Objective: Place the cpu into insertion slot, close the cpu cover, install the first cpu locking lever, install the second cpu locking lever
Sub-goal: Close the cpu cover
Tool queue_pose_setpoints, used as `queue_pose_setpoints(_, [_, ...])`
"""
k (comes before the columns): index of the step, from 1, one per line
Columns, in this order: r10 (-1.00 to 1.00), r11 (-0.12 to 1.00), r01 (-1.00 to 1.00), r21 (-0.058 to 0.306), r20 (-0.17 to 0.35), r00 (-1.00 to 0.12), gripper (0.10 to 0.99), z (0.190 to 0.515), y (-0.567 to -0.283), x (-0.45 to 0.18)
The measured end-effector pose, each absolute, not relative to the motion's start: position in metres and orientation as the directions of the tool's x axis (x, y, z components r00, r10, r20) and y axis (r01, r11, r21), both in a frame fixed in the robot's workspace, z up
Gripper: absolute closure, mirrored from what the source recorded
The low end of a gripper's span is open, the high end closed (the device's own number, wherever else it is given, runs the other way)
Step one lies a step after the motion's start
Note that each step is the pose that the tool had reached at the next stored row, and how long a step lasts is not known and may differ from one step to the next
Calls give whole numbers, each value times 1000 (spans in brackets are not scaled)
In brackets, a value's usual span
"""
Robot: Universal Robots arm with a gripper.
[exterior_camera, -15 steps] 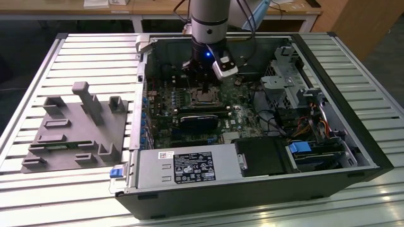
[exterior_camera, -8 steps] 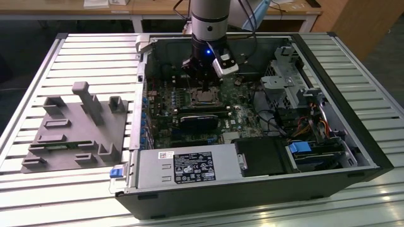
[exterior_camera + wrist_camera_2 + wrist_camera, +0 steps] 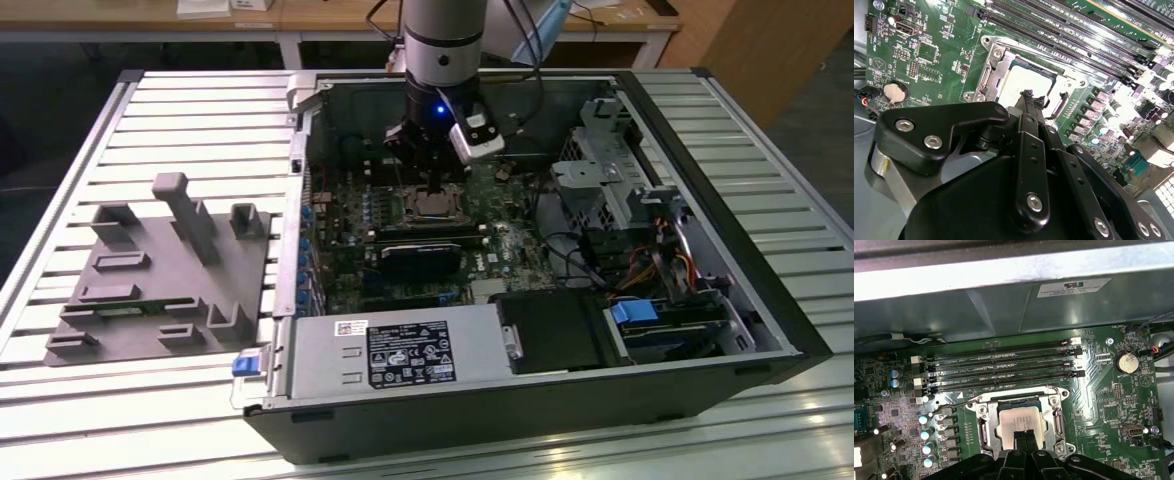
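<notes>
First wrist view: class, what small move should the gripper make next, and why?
Probably slide the shut gripper from over the cpu toward the lever whose handle sticks out sideways. The cpu lies in the slot with the cover down around it, and that lever looks unlatched, though I can't be sure.
</notes>
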State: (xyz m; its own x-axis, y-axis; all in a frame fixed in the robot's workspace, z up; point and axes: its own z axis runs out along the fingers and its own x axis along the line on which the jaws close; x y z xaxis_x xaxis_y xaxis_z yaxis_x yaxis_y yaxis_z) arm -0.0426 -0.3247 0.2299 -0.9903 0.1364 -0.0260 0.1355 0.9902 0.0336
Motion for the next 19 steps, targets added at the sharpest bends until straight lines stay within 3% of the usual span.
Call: queue_pose_setpoints(19, [136, 990, 135, 36, -44, -990, 980, 220, -329, -66])
